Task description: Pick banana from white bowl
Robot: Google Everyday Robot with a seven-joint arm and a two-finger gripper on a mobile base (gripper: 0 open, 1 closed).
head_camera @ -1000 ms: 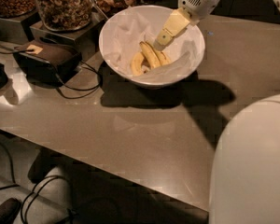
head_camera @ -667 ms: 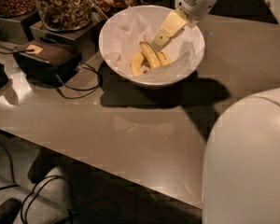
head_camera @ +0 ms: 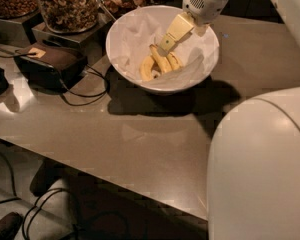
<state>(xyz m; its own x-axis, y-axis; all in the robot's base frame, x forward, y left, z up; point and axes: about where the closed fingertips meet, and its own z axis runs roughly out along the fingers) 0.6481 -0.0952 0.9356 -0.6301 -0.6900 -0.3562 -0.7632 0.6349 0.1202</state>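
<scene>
Upper middle of the frame: white bowl (head_camera: 160,85) on the counter (head_camera: 140,144), lined with crumpled paper (head_camera: 135,31). Low in its middle: banana (head_camera: 161,62), curved and yellow, one end up toward the top of the frame, lying against two other bananas (head_camera: 147,69), one paler to the left, one to the right.

Slanting down into the bowl from the upper right: tool (head_camera: 166,43), tip at or just above the banana's upper end; touching or not, cannot tell. Spread or pressed together, cannot tell either; nothing visibly lifted. By the look of it, at the reach-and-close step, with the lift not yet done.

Risks from here:
- Closing across two fruits at once, given how tightly packed side by side. Likely to drag a neighbour up or wedge the grip.
- Catching only the thin end instead of the body. Likely to swing, slip out or tear.
- Snagging the loose paper along with the fruit and pulling the lining up.
- Pressing down too hard on ripe, soft fruit, bruising it or rocking the bowl.
- Lifting along the present slant toward the upper right rim, with a possible knock against the bowl wall.

Upper left of the frame: glass jars (head_camera: 67,4), a dark box (head_camera: 50,61) and its cable (head_camera: 90,91), all outside the bowl; little danger there short of a wide swing left.
</scene>
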